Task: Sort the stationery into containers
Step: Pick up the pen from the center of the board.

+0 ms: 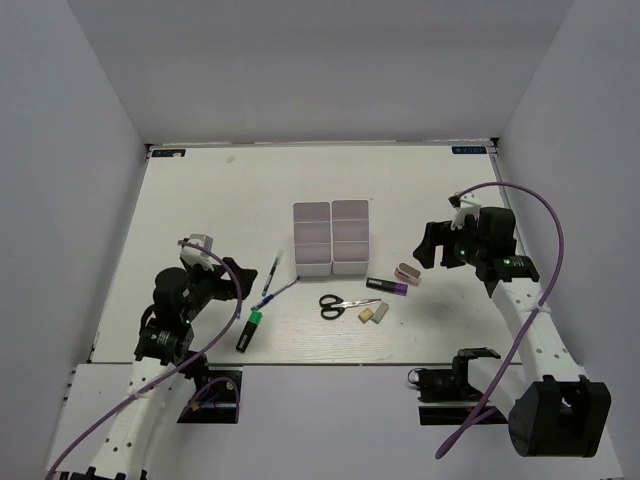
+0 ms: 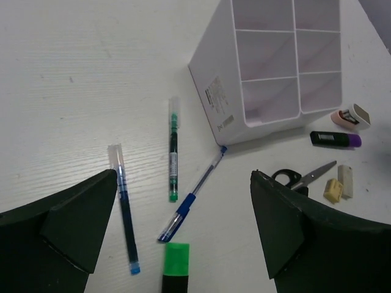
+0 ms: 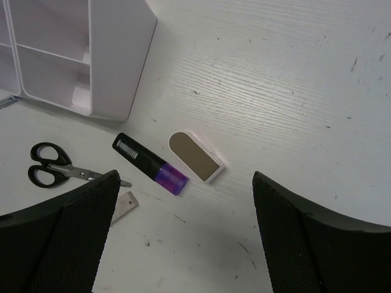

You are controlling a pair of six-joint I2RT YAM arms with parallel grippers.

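In the left wrist view the green-capped marker (image 2: 176,265) is cut off at the bottom edge. The bins (image 2: 211,91) run out of frame at 12 o'clock (their rows are hard to count). On the table (image 1: 200,200) lie three pens (image 2: 173,152), two markers counting the purple marker (image 2: 335,139), two erasers (image 2: 333,190), one pair of scissors (image 2: 303,176) and one clip-like piece (image 2: 351,116). Seen from above, all sit between 4 and 8 o'clock of the bins. The left gripper (image 2: 183,177) and right gripper (image 3: 184,177) hover with fingers spread wide, touching nothing.
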